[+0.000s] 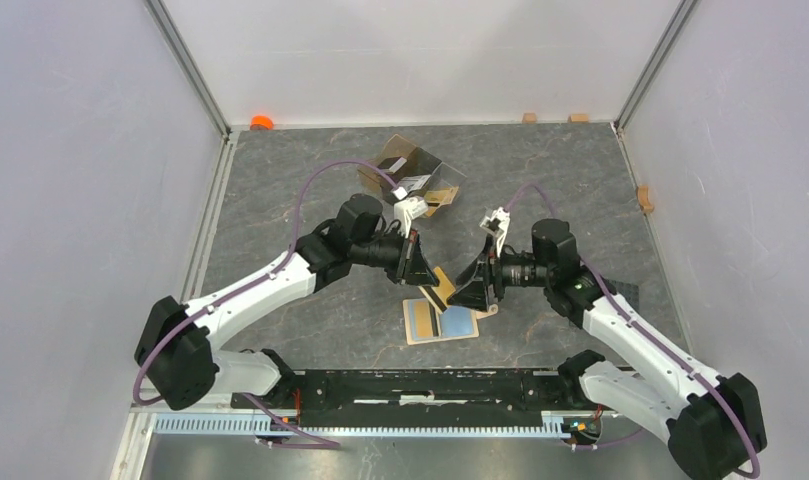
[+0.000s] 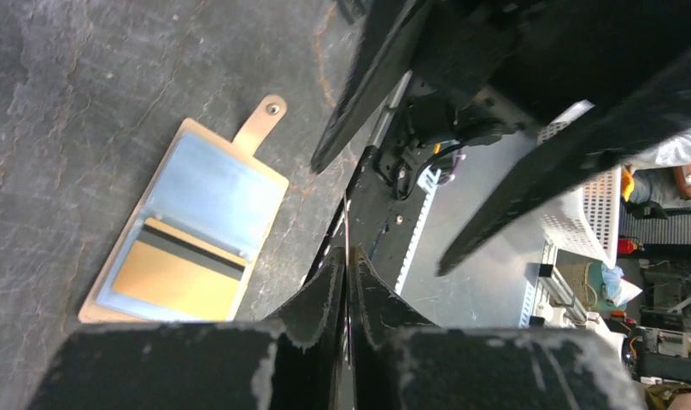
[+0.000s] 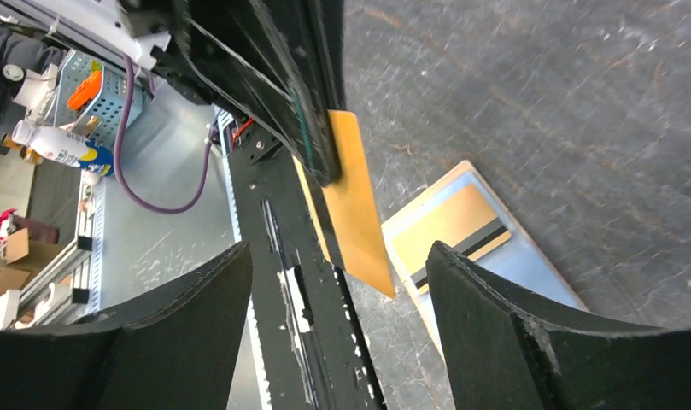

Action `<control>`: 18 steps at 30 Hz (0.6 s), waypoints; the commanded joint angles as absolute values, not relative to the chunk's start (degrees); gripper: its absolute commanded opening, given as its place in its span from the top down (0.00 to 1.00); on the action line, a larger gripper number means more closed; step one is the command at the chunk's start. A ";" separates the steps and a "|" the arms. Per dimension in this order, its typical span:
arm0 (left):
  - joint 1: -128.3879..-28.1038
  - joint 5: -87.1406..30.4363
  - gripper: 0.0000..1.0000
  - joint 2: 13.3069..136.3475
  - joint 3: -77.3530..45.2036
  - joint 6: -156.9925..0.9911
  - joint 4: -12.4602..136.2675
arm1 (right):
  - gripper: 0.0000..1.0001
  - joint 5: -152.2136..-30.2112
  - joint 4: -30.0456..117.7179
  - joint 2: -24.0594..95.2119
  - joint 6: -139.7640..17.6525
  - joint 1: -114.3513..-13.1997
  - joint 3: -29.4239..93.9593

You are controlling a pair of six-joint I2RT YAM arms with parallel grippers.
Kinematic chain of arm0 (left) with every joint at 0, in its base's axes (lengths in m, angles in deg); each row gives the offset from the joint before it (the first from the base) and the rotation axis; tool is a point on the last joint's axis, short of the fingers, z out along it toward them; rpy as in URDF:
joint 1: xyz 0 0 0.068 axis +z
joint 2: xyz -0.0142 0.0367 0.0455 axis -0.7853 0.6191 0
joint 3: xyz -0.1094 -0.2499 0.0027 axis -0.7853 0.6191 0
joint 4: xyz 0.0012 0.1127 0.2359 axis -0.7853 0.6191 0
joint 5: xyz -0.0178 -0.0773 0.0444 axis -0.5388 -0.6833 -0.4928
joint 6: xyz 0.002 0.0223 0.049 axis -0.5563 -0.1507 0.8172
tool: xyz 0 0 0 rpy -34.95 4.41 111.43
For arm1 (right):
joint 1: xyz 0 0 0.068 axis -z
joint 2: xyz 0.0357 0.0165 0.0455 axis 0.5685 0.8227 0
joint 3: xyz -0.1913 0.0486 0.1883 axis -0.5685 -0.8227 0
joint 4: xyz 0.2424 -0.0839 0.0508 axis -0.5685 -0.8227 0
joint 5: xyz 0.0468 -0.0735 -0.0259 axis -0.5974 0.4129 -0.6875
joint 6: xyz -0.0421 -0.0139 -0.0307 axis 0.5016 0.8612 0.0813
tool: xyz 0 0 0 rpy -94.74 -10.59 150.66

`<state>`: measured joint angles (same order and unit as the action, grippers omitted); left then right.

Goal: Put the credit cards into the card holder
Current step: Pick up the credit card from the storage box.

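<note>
A: How far along?
B: The card holder (image 1: 462, 324) lies open, with one orange-gold card (image 2: 175, 278) tucked in its pocket. Above it, the left gripper (image 2: 348, 265) is clamped on a second card (image 3: 354, 213); the right gripper (image 3: 337, 252) beside it stands apart, empty
A: And around it?
B: White walls (image 1: 80, 150), a grey marbled surface (image 1: 280, 180), a clear box (image 1: 415, 170) beyond the holder

Three orange cards (image 3: 356, 218), one card holder (image 2: 213, 184), one box (image 1: 412, 172).

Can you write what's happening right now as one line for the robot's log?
left hand: shut on gold card | right hand: open, close by | card holder: open on table, striped card in pocket
</note>
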<state>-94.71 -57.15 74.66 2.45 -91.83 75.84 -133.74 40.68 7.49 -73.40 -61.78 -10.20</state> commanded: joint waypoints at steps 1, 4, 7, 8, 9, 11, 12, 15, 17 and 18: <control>-94.99 -62.24 0.89 71.28 3.52 -96.20 68.80 | 0.23 -132.97 42.41 8.57 -72.88 -63.80 -11.42; -95.08 -63.23 0.87 71.15 3.79 -96.50 68.73 | 0.40 -134.41 42.43 9.22 -72.77 -64.33 -12.30; -95.15 -63.13 0.84 70.78 4.44 -97.35 67.62 | 0.73 -135.39 42.80 9.22 -73.28 -64.84 -13.23; -95.16 -62.71 0.80 70.39 4.89 -97.75 67.03 | 0.83 -135.19 43.08 9.13 -73.68 -64.96 -13.50; -95.16 -61.97 0.71 69.91 5.56 -98.42 66.15 | 0.92 -134.57 43.62 8.65 -74.42 -64.97 -13.95; -95.16 -59.28 0.43 68.21 7.38 -99.97 64.30 | 1.00 -132.23 46.15 7.14 -76.95 -64.97 -15.48; -95.16 -57.39 0.30 66.85 8.91 -101.19 62.02 | 1.00 -131.62 49.18 6.03 -78.97 -64.97 -16.66; -95.16 -52.39 0.12 62.48 14.73 -105.66 54.08 | 1.00 -128.79 61.98 2.11 -88.98 -64.95 -22.45; -95.25 -50.20 0.10 60.33 19.11 -109.49 48.33 | 1.00 -126.57 71.15 -0.76 -95.06 -64.95 -26.48; -95.25 -49.64 0.10 59.58 20.73 -111.56 45.31 | 1.00 -125.15 74.54 -2.02 -97.57 -64.97 -28.19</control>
<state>-94.97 -55.07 64.00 15.15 -102.08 60.30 -130.62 54.47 2.74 -84.61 -65.00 -22.98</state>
